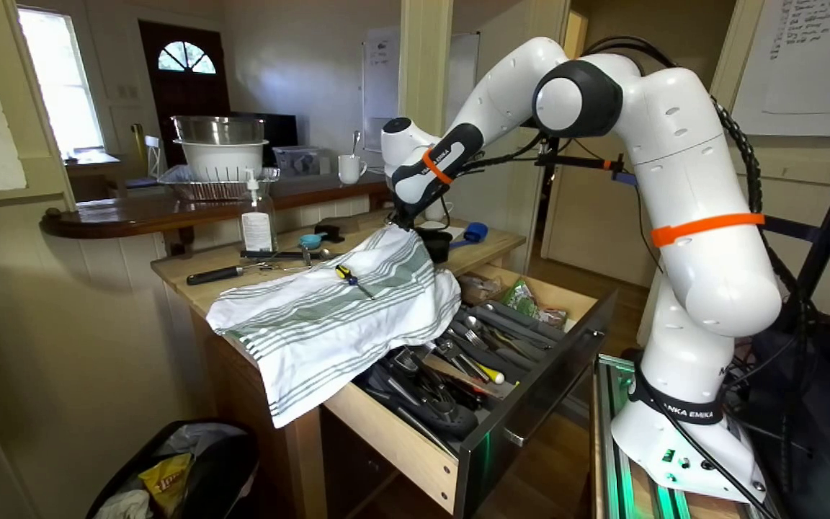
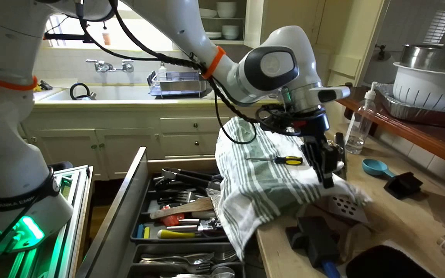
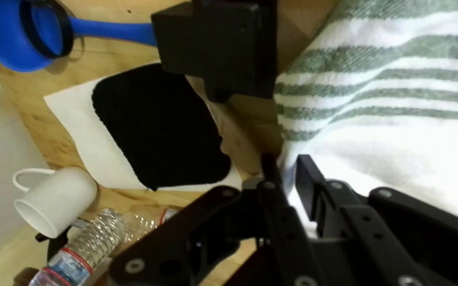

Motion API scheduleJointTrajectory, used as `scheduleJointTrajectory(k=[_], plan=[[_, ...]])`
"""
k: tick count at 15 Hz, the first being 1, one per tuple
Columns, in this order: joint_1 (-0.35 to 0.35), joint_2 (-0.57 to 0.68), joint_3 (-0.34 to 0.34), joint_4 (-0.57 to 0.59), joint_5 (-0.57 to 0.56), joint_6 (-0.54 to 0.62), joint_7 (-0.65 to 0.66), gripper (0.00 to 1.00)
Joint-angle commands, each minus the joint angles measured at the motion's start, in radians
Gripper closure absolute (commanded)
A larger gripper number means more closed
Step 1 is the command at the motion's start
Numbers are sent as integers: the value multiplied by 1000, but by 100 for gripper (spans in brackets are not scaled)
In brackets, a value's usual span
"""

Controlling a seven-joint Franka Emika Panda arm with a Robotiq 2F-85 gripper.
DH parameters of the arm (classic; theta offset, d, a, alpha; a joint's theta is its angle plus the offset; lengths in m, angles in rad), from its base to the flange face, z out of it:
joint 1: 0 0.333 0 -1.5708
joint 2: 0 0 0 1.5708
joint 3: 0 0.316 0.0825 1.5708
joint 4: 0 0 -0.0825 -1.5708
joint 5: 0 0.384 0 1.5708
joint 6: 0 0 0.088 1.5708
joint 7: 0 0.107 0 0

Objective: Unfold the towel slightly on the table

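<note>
The white towel with green stripes (image 1: 336,346) lies over the wooden table (image 2: 419,214) and hangs over the open drawer. It shows in the other views too (image 2: 245,181); (image 3: 396,151) marks it in the wrist view. A yellow-and-black screwdriver (image 2: 290,160) lies on it. My gripper (image 2: 326,179) is at the towel's inner end; in the wrist view, the gripper (image 3: 286,162) has narrowly spaced fingers with the towel's edge bunched between them. The cloth rises toward the jaws, with a shadowed space beneath its edge. The exact grip is partly hidden.
The open drawer (image 1: 400,436) holds several utensils. A black block (image 2: 315,239), a blue ladle (image 3: 2,43), a white mug (image 3: 60,196) and a plastic bottle (image 3: 76,258) are near the towel. A soap bottle (image 1: 256,223) and a teal scoop (image 2: 377,168) stand farther along.
</note>
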Motion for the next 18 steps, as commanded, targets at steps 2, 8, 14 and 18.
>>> scheduleJointTrajectory(k=[2,8,14,18], plan=[[-37,3,90,28,116,-110,-41,40],[-37,-77,208,64,289,-333,-105,0],[-56,-141,251,121,428,-507,-143,0],[-57,-154,253,127,479,-525,-179,0]])
